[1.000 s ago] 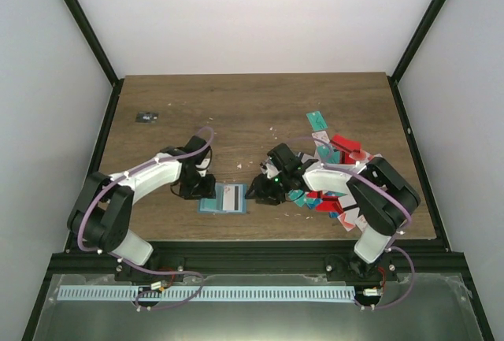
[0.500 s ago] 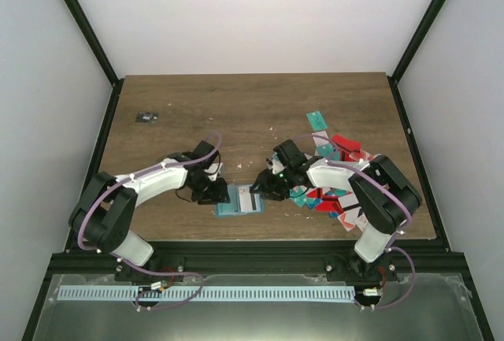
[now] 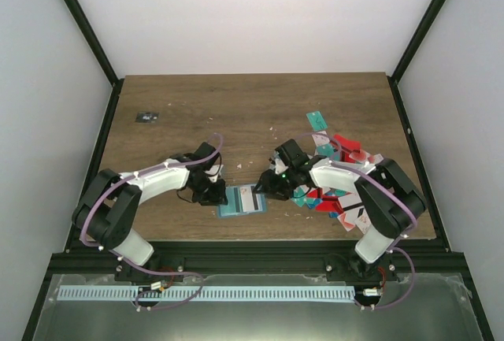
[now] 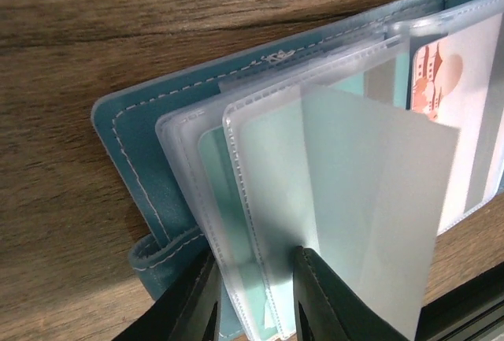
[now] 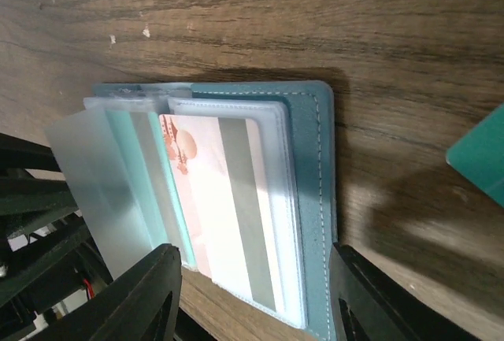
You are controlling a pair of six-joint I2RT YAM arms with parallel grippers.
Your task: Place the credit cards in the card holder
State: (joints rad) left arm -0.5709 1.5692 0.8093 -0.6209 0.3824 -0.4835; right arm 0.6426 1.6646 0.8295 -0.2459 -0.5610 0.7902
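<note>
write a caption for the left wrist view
left claw straddling the clear plastic sleeves of an open teal card holder on a wooden table

Teal card holder [image 5: 313, 199], frosted sleeves [image 4: 268, 199], pink-printed grey-striped card [image 5: 224, 199], brown woodgrain table [image 5: 315, 10]

Count: 1 card holder [image 3: 241, 202]. 2 striped cards [image 5: 224, 207] showing in its sleeves. Loose cards [image 3: 340, 193] right of the card holder: overlapping heap, well over ten, exact number unreadable. 1 small black object [image 3: 146, 117] far left of it.
</note>
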